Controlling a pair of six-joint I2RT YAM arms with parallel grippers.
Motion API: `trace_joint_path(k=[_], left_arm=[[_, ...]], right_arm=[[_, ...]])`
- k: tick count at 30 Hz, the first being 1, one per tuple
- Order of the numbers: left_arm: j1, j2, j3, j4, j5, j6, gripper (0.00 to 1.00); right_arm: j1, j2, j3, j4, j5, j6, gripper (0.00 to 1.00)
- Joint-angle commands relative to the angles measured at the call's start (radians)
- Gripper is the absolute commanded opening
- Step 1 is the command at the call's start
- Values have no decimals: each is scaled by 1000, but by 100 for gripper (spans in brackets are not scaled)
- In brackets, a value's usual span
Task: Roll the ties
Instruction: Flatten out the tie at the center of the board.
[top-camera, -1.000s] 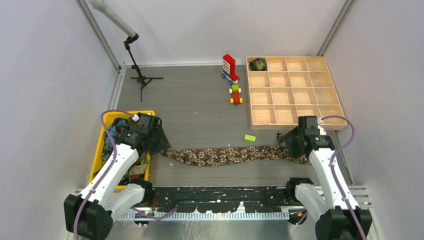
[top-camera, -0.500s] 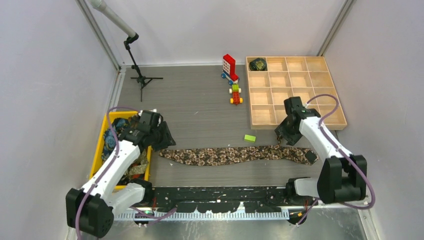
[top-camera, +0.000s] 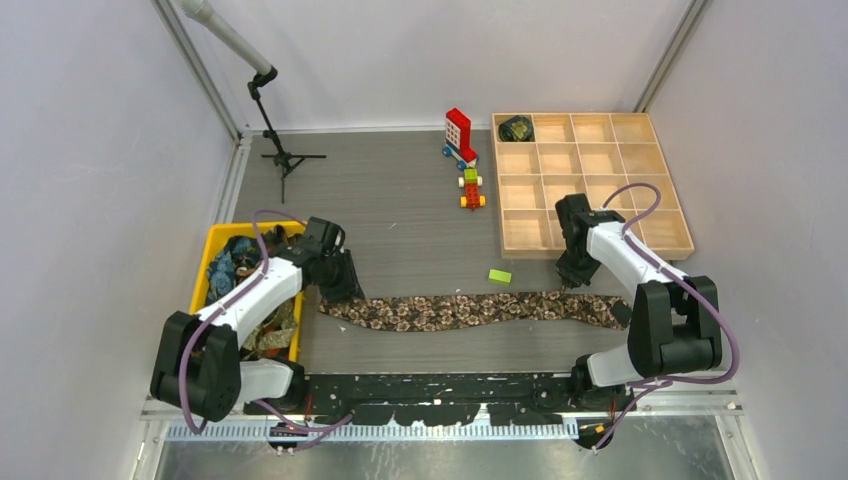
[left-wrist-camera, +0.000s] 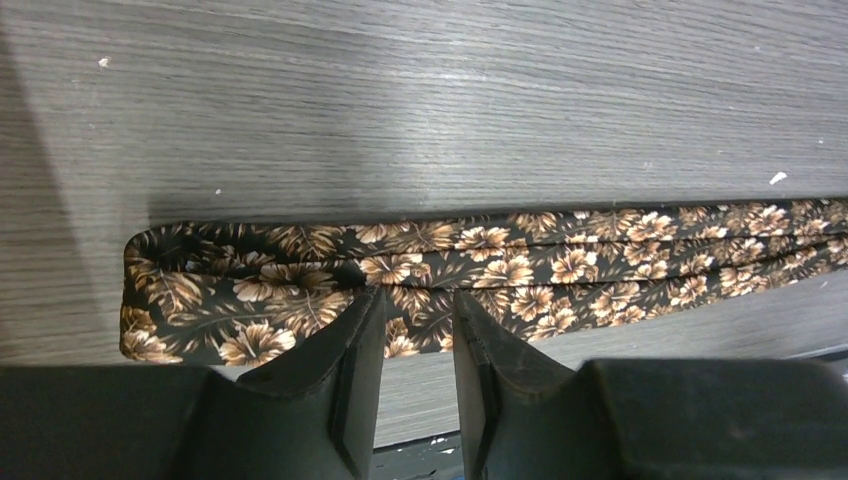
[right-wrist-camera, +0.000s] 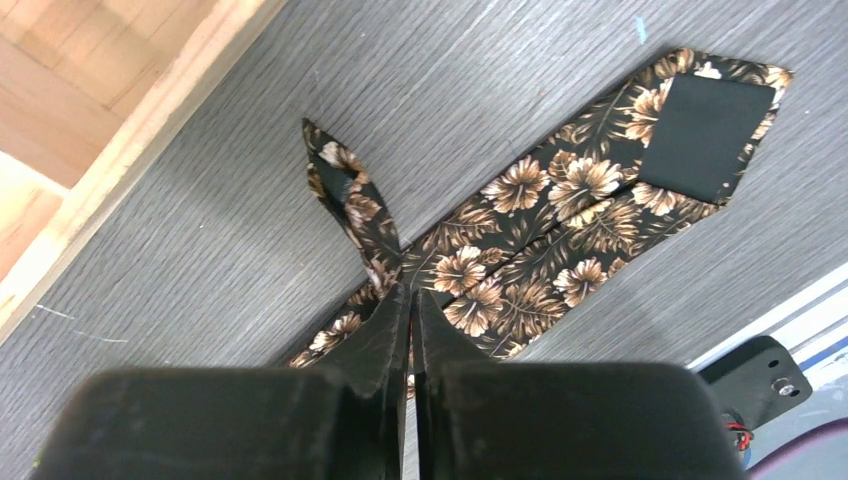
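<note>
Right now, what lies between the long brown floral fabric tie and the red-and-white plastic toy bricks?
One small green block, nearer the tie; the top external view shows it.

Grey wood-grain table (top-camera: 400, 220), brown floral tie (top-camera: 460, 310) flat L-R near front, green block (top-camera: 500, 276) just behind it, toy bricks (top-camera: 461, 140) + wooden tray (top-camera: 575, 176) back R, yellow bin (top-camera: 228, 228) L, tripod stand (top-camera: 283, 158) back L.

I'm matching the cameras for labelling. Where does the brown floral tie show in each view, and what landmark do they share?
Top external: the floral tie lies stretched left to right near the front edge.
Left wrist: its blunt end crosses mid-picture, above the jaws.
Right wrist: its pointed end runs diagonally to the upper right.
Shared landmark: the grey wood-grain table.
</note>
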Motion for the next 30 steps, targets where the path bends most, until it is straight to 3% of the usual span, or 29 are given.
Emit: trace_joint_path(k=[1, 6, 14, 19, 20, 22, 26, 30], left_arm=[[-5, 57, -9, 74, 7, 8, 31], [-8, 106, -22, 124, 3, 11, 29], [-11, 127, -51, 155, -13, 15, 27], [-11, 116, -68, 160, -19, 24, 27], [-11, 113, -71, 164, -16, 25, 27], [-11, 109, -82, 177, -10, 24, 26], [-11, 112, -87, 183, -5, 26, 26], [-11, 107, -94, 188, -7, 32, 25]], right_arm=[[8, -15, 42, -33, 73, -3, 3], [18, -18, 82, -87, 80, -6, 0], [22, -15, 227, -366, 187, -3, 0], [25, -32, 268, -418, 153, -4, 3], [30, -34, 264, -393, 117, -19, 24], [34, -33, 234, -309, 40, -43, 75], [33, 13, 167, -169, 8, -55, 80], [33, 74, 134, -39, 3, -70, 73]])
